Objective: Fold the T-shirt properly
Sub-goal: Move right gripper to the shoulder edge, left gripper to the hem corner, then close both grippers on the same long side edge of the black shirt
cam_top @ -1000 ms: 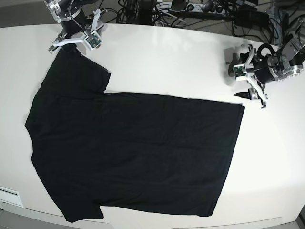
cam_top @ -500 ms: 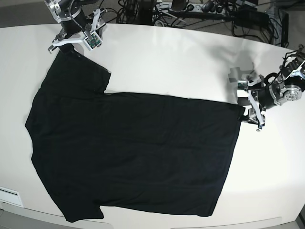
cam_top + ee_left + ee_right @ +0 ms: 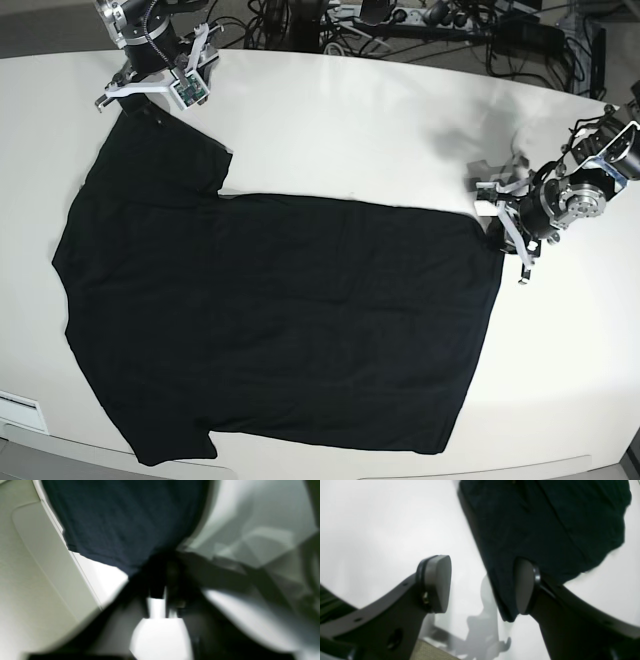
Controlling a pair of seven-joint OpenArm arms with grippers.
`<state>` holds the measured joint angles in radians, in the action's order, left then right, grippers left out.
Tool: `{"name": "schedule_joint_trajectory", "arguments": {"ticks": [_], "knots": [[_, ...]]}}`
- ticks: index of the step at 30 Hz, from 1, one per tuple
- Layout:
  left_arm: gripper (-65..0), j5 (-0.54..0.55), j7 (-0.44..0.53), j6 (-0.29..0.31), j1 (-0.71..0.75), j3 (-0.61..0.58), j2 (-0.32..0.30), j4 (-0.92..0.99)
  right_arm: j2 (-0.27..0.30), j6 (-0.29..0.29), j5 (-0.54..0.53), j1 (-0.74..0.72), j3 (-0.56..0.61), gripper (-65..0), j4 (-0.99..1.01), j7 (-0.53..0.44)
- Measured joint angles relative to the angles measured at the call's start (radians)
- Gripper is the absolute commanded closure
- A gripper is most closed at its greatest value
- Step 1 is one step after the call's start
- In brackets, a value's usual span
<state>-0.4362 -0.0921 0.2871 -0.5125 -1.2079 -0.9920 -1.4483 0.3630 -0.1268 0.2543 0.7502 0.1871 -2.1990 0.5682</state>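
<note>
Base view: black T-shirt (image 3: 280,320) lies flat on the white table (image 3: 350,120), plain side up, covering most of the near half. Sleeve end toward table's left edge, hem toward the right; lower sleeve and hem corner reach almost to the near edge. Upper sleeve points at the far-left corner. Right gripper (image 3: 150,88) sits at that far-left corner, over the upper sleeve's tip, jaws spread wide, nothing pinched. Left gripper (image 3: 497,222) is at the far hem corner, toward table's right edge, touching the cloth there; jaws look drawn together on the corner. Cables and gear clutter the strip beyond the far edge.

Left wrist view: badly blurred. Dark T-shirt (image 3: 125,522) fills the top centre and narrows down into the left gripper (image 3: 162,580), whose dark fingers are closed w/ cloth between them. White table (image 3: 250,510) to the right, table's edge strip running diag. on the left.

Right wrist view: right gripper (image 3: 482,585) wide apart, two dark round pads (image 3: 437,582) w/ clear gap between. One pad is over bare table (image 3: 370,525); other pad sits over the edge of the T-shirt (image 3: 545,525), sleeve fabric rumpled. Can't tell if that pad touches the cloth. Nothing held.
</note>
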Motion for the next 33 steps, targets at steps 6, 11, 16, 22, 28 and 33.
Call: {"name": "schedule_joint_trajectory", "arguments": {"ticks": [6,11,16,22,28,33], "knots": [[0.0,0.010,-0.060,0.000,0.003,-0.003,-0.004,-0.031,0.000,-0.035,0.032,-0.005,-0.034,-40.5,0.018,0.000],[0.0,0.010,-0.059,-0.008,0.008,-0.009,-0.031,-0.064,0.000,-0.066,0.031,-0.008,-0.097,-30.8,0.068,-0.008],[0.0,0.010,-0.063,-0.008,0.008,-0.010,-0.035,-0.071,0.039,-0.087,0.023,-0.021,-0.105,-28.9,0.118,-0.023],[0.0,0.010,-0.062,-0.008,0.009,-0.010,-0.036,-0.073,0.080,-0.068,-0.029,-0.080,-0.105,-21.8,0.160,-0.019],[0.0,0.014,-0.119,-0.047,0.017,-0.014,-0.040,-0.101,0.080,-0.012,-0.035,-0.080,-0.105,0.0,0.131,0.030],[0.0,0.094,-0.181,-0.060,0.029,-0.027,-0.126,-0.235,0.094,0.019,-0.016,-0.026,-0.106,0.0,-0.011,0.043]]}}
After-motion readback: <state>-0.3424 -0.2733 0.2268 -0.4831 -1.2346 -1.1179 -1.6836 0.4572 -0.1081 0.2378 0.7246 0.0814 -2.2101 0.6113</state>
